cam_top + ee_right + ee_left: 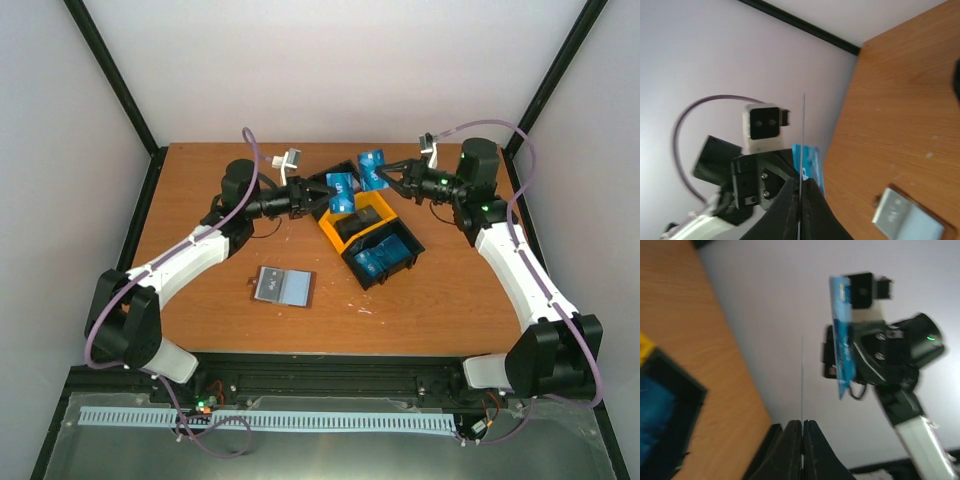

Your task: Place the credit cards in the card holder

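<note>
Annotator: Claws first. We log the left claw [321, 196] as pinched tight on a blue card, call it left card [342, 189], raised over the far end of the black-and-yellow tray [326, 228] in the top view

Checker: Agreed. From the left wrist we get that card edge-on only, a thin line rising from between the pressed-together fingers [787, 450]. And the right side?

Annotator: Same there. We see the right claw [391, 178] clamped on another blue card, right card [372, 167], held up just past the tray's far end. The claws face each other, the two cards near one another but apart

Checker: Where do we put the card holder [283, 286]?

Annotator: Lying open flat on the wooden surface [200, 180], pale inside up, left of the tray's near end, well apart from both claws. The right wrist view also catches it low in the corner

Checker: And the tray contents?

Annotator: We mark more blue cards [383, 260] in the near compartment. There is something dark in the yellow middle one, but we cannot tell what it is
</note>
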You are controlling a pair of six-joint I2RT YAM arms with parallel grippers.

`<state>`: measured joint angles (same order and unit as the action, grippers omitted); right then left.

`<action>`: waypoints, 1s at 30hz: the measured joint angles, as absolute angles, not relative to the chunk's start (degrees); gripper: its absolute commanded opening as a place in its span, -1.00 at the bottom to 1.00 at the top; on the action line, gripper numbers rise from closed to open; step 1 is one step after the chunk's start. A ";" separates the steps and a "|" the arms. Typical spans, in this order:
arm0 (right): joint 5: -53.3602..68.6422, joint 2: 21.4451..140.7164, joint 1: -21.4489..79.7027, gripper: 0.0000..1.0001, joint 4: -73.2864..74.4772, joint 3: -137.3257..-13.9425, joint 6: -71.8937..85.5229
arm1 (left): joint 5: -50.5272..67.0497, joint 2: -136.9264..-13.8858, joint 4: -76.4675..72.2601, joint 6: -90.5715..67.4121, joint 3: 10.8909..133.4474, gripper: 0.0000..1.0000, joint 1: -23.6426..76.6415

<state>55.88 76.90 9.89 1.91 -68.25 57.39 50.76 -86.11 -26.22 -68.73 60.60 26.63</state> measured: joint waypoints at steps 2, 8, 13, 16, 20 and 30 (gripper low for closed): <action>53.19 76.40 9.91 -0.94 6.96 -68.23 52.97 | 47.03 -84.86 -15.73 -61.82 61.80 -0.99 26.59; 43.27 73.91 13.13 -0.94 13.34 -62.72 47.00 | 30.65 -78.67 11.81 -46.13 61.73 -0.99 26.33; 31.18 73.54 25.71 -0.94 13.32 -56.27 48.10 | 21.82 -71.37 25.91 -43.13 55.16 -0.99 26.28; 24.93 74.87 35.31 -0.94 10.52 -52.38 51.05 | 17.41 -69.38 32.53 -43.16 50.78 -0.99 26.26; 17.47 80.07 45.32 -0.94 5.65 -49.17 55.13 | 11.33 -69.49 38.17 -43.72 45.82 -0.99 26.24; 7.75 94.52 54.06 -0.94 -7.09 -48.58 62.92 | 1.58 -75.46 39.90 -42.17 42.94 -0.99 25.82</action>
<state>7.75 94.52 54.06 -7.09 -48.58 62.92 1.58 -75.46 39.90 -42.17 42.94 25.82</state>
